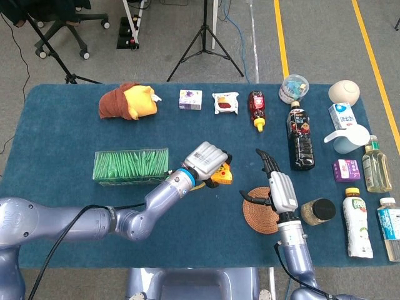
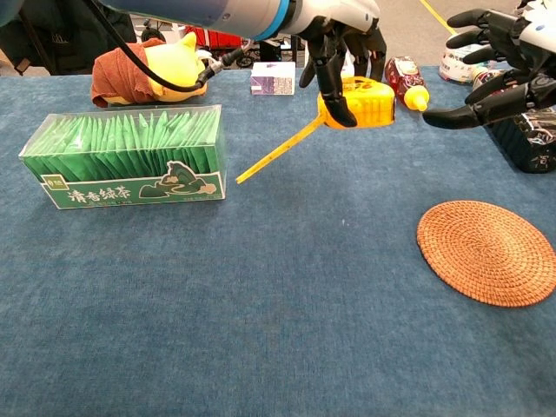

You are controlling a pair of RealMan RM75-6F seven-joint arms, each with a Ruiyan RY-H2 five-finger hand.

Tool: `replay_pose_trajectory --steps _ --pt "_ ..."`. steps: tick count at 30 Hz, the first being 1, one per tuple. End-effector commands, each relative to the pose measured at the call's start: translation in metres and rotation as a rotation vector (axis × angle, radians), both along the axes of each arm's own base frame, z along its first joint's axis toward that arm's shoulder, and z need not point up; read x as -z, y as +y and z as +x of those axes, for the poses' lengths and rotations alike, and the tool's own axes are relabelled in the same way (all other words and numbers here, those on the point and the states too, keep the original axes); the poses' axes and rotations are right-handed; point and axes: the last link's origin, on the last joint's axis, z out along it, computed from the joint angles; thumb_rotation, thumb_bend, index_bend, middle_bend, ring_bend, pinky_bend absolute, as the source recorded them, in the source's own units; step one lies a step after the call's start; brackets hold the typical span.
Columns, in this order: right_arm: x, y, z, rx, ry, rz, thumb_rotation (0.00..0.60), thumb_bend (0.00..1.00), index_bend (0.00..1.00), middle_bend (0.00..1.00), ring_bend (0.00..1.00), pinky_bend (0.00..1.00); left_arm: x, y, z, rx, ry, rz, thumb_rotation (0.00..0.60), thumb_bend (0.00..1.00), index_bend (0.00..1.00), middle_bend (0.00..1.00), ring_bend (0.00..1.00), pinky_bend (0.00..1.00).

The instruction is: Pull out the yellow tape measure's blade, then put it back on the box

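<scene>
Glossy silver-blue arms with black cables end in a silver-backed, black-fingered left robot hand (image 1: 207, 159) and right robot hand (image 1: 279, 192).

The tape measure (image 2: 358, 102) hangs in the left hand (image 2: 343, 35), at three o'clock of the box (image 2: 126, 156); the coaster (image 2: 488, 252) lies at four o'clock.

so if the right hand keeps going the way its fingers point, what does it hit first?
Probably the tape measure, held up by the left hand. The right hand is open, fingers pointing across at it with a gap between. Depth is unclear, so it might pass in front or behind.
</scene>
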Motion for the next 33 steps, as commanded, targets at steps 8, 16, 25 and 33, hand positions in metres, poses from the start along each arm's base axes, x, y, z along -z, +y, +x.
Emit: replay_pose_trajectory --steps 8,16,25,33 --pt "0.004 -0.005 -0.001 0.015 0.009 -0.003 0.531 0.21 0.0 0.09 0.1 0.25 0.01 0.002 0.011 -0.014 -0.002 -0.004 0.6 0.36 0.55 0.46 0.41 0.53" --pt "0.008 -0.009 0.005 0.006 0.008 0.003 0.535 0.21 0.0 0.09 0.1 0.25 0.016 0.002 0.019 -0.021 -0.021 -0.015 0.6 0.36 0.55 0.46 0.42 0.53" --pt "0.014 -0.012 0.005 0.012 0.009 0.014 0.535 0.21 0.0 0.09 0.1 0.25 0.021 0.002 0.022 -0.027 -0.026 -0.023 0.6 0.36 0.55 0.46 0.42 0.53" --pt "0.019 -0.015 0.007 0.011 0.014 0.022 0.538 0.21 0.0 0.09 0.1 0.25 0.024 0.001 0.023 -0.033 -0.03 -0.041 0.6 0.36 0.55 0.46 0.42 0.54"
